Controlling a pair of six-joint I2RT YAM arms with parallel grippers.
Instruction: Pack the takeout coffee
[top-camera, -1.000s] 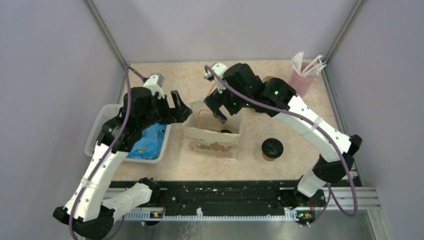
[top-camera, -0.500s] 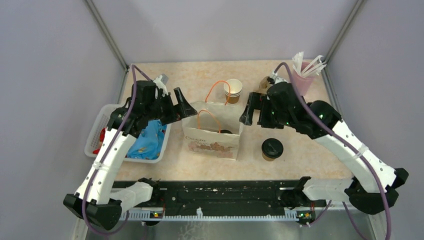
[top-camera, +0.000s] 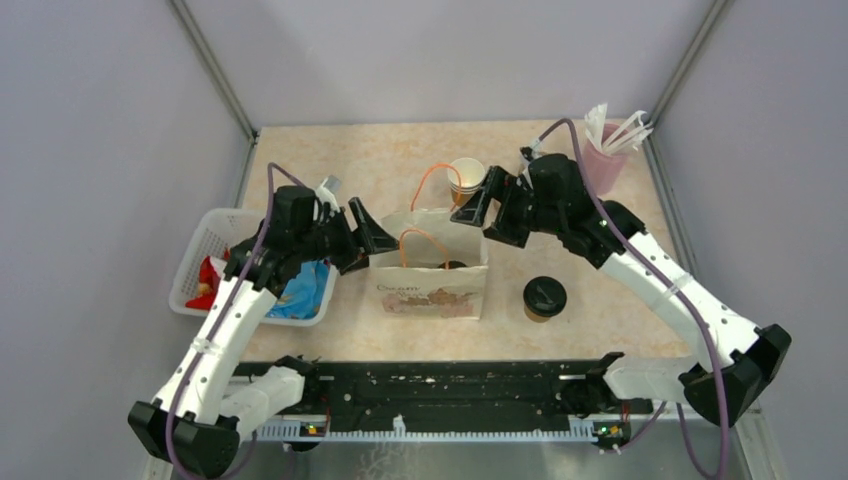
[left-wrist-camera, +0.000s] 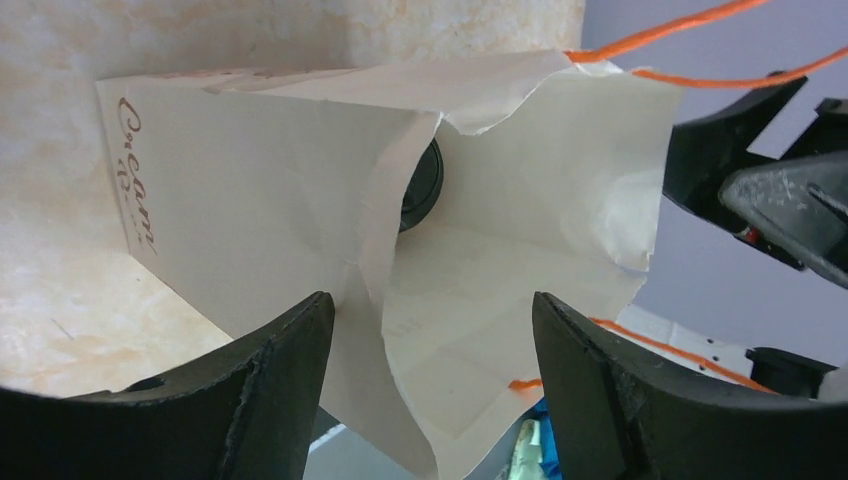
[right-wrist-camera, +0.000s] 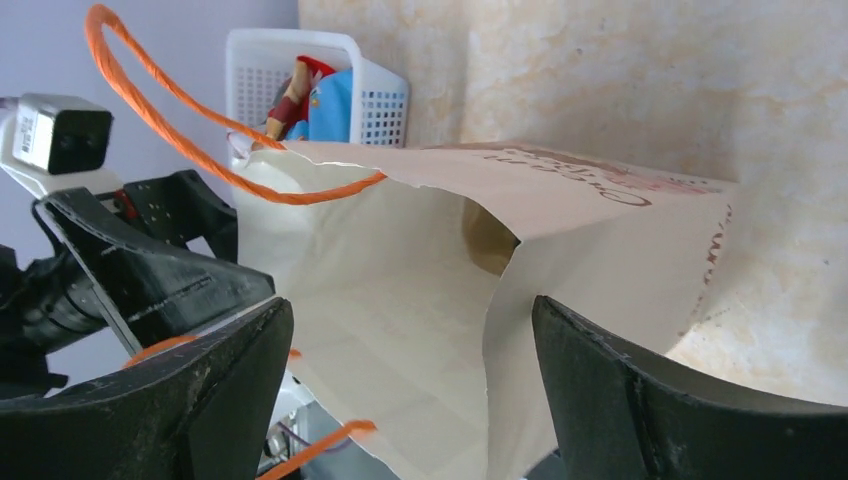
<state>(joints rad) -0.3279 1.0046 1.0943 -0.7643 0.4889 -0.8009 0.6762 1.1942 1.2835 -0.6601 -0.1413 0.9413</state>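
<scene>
Far left: white plastic basket (top-camera: 190, 272), lattice walls, holding a red packet (top-camera: 207, 274) and a blue packet (top-camera: 305, 285), both glossy.

Left gripper (left-wrist-camera: 432, 310) sits at the left end of the bag (top-camera: 435, 285). Black, curved fingers (left-wrist-camera: 270, 390) are spread wide, astride the bag's creased end fold. One finger lies against the side panel; no pinch, nothing held.

The bag is cream paper, upright on the mottled beige table (top-camera: 350, 160). It has brown script on its face, thin orange cord handles (top-camera: 425, 240), and its mouth is open with a torn, wavy rim.

Bagged cup (left-wrist-camera: 422, 185): the round black lid and some of the brown side show, deep inside the bag, near its middle.

Behind the bag stands a stack of open cups (top-camera: 466, 178) of brown paper, cream inside, with no lids.

Right gripper (right-wrist-camera: 412, 310) is at the bag's right end, near the top corner. Its fingers (right-wrist-camera: 600, 400) are set wide apart either side of the end fold. I cannot tell whether they touch it; nothing is gripped.

Loose cup (top-camera: 544, 298): brown paper with the black lid on, upright on the table just right of the bag and apart from it.

Far right corner: a pink cup (top-camera: 605, 162) of white wrapped sticks (top-camera: 615, 125).
</scene>
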